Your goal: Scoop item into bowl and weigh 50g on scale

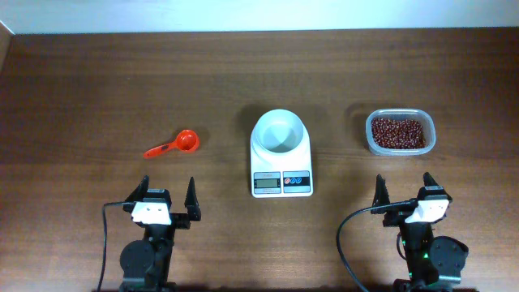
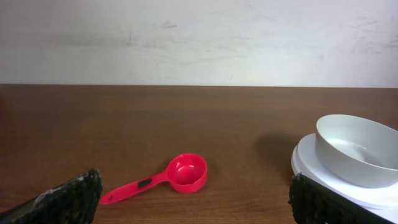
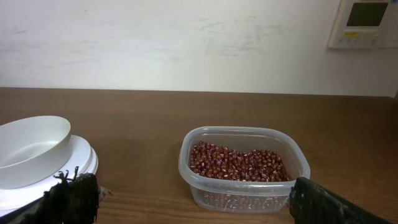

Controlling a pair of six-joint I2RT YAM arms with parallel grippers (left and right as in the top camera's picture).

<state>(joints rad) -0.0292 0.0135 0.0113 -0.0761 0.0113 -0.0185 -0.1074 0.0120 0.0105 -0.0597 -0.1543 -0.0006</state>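
Small reddish-brown beans [image 1: 398, 132] fill a clear plastic tub [image 1: 429, 138] at the right; they also show in the right wrist view [image 3: 238, 163]. An empty white bowl [image 1: 280, 132] sits on the white scale [image 1: 281, 179] at the centre, and shows in the left wrist view [image 2: 356, 149] and the right wrist view [image 3: 31, 148]. A red scoop [image 1: 173, 145] lies on the table at the left, also in the left wrist view [image 2: 163, 178]. My left gripper [image 1: 169, 197] is open and empty, near the front edge below the scoop. My right gripper [image 1: 403, 192] is open and empty, in front of the tub.
The dark wooden table [image 1: 105, 89] ends at a pale wall at the back. A wall control panel [image 3: 364, 23] hangs at the upper right of the right wrist view. Black cables [image 1: 347, 243] run from both arm bases.
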